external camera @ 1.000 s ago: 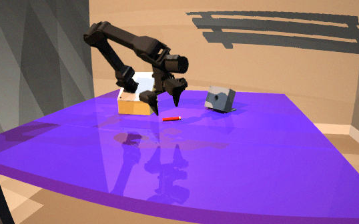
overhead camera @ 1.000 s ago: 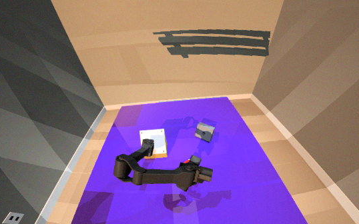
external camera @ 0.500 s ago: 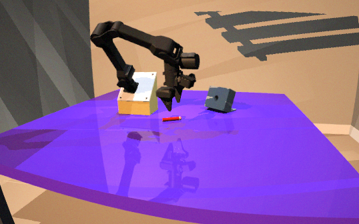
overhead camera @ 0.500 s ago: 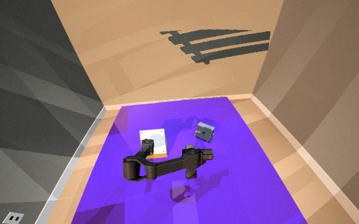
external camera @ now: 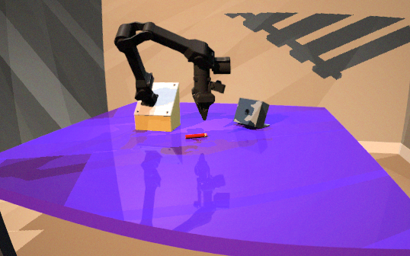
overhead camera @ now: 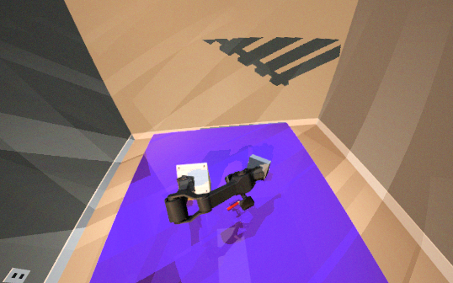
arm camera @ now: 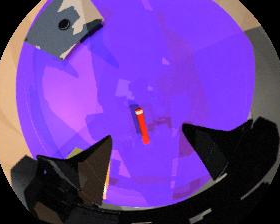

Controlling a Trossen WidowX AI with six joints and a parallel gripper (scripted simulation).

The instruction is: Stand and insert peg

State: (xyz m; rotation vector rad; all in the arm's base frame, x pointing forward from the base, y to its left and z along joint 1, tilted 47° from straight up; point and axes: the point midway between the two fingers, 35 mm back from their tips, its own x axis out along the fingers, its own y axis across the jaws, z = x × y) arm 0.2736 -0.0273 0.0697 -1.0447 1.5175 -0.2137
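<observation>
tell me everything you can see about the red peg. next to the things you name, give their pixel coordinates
The slim red cylindrical peg with a white band [overhead camera: 232,205] [external camera: 196,136] [arm camera: 143,126] lies flat on the glossy purple table [overhead camera: 312,253] [external camera: 283,190] [arm camera: 191,60]. The band sits near one end; the other is plain. It looks smooth, perhaps plastic. The open black hand [external camera: 205,114] [arm camera: 148,133] isn't touching it; only the table appears to.

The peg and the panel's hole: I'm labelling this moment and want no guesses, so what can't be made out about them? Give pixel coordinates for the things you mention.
- Bottom of the hole [external camera: 247,111] [arm camera: 64,24]: dark inside in the exterior and wrist views.
- Hole in the top view: not visible; the arm covers part of the panel [overhead camera: 259,159].
- White band on the peg [overhead camera: 232,205]: too small and blurred in the top view.
</observation>
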